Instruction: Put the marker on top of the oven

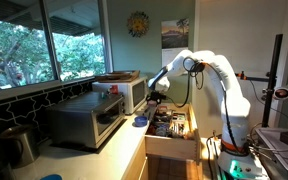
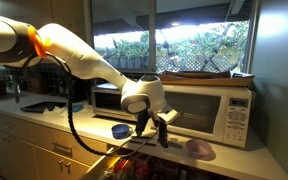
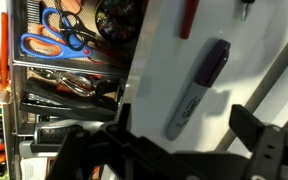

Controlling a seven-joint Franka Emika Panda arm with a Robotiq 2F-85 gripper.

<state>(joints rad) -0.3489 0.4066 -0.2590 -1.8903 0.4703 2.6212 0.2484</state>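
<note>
The claw (image 3: 182, 135) is wide open. It holds nothing. One dark finger (image 3: 269, 150) shows on one side of the wrist view, and the second finger is on the far side, with a big gap between them.

The marker (image 3: 199, 85) lies flat on the white counter (image 3: 274, 50), just beside the open drawer (image 3: 74, 85) with the blue scissors (image 3: 54, 40) in it. It is right in front of the claw, in line with the gap. Its grey end sits about between the fingertips. Its purple cap points away from the claw.

This is the part that matters most. The marker's long side runs almost straight away from the claw, tipped a little to one side. The fingers stand on each side of it, so they would close across its thin middle. I think that is a good line-up. The claw likely just needs to go down and squeeze.

The claw is a little way above the marker.

The oven (image 1: 84, 120) is well apart from the claw (image 1: 156, 95), past the white box (image 1: 124, 90) on the same counter. The marker is not on top of it yet.
</note>
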